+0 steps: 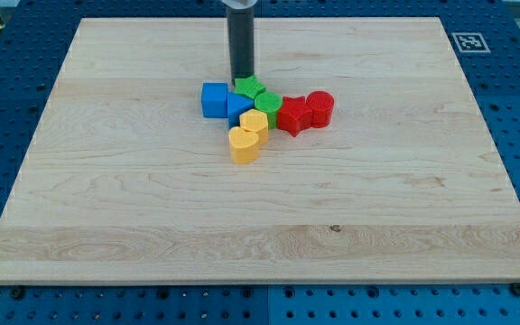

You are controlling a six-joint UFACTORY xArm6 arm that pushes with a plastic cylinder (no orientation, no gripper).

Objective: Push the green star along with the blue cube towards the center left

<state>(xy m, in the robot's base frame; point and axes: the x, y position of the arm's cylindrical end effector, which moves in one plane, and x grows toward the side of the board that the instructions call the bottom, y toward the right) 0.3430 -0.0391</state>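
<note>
Left to right: the blue cube (214, 99) is sitting mid-board, my tip (242, 78), a bare rod with no jaws, is touching the partly hidden green star (252, 88), and red blocks (306, 112) are crowding rightward, shapes unclear.

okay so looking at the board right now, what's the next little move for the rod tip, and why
Probably shift my tip a little toward the view's right, past the green star, then sweep toward the view's left. It now sits at the star's upper-left edge, just right of the blue cube's upper-right corner, so a leftward push from here would likely miss the star.
</note>
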